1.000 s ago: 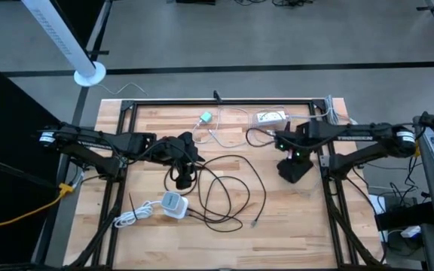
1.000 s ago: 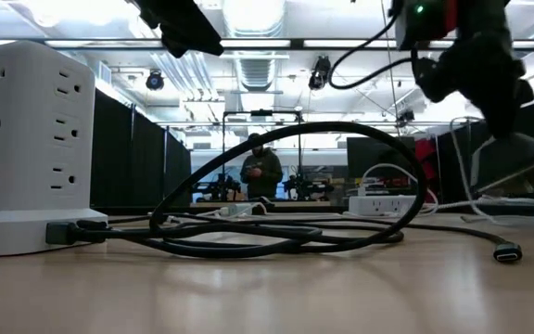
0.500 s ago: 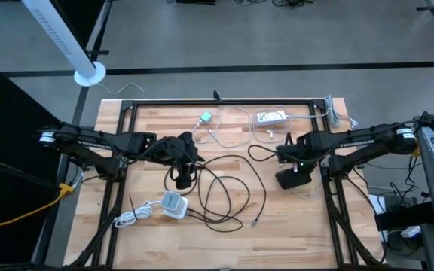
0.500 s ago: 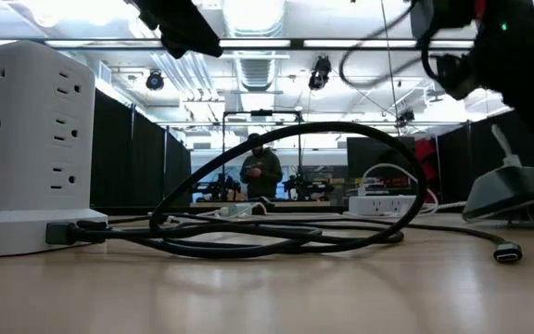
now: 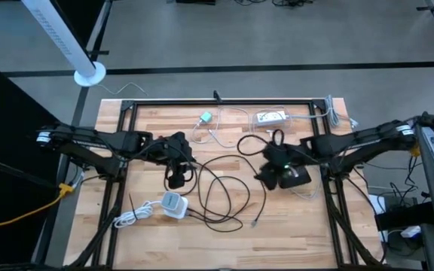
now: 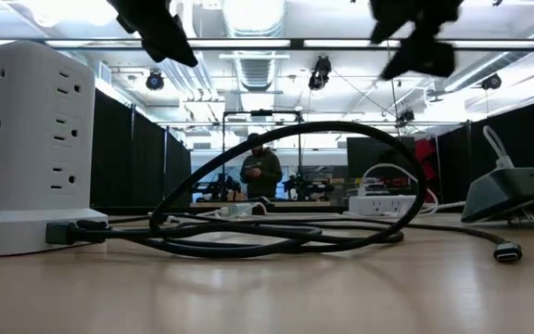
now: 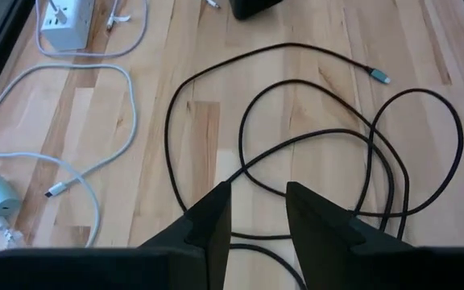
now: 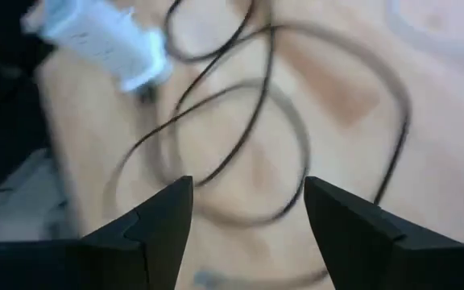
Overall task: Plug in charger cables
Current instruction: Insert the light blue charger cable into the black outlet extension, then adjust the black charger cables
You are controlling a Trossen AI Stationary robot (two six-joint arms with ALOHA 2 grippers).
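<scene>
Wooden slatted table, long black looped cable mid-table.
My right gripper hovers over it, fingers spread; left gripper likewise parted.

— Left gripper?
— Hung above mid-table, left of centre, arm reaching in from the left; fingers slightly parted.
— Right gripper?
— Raised right of centre, arm extended from the right, fingers spread wide.
</scene>
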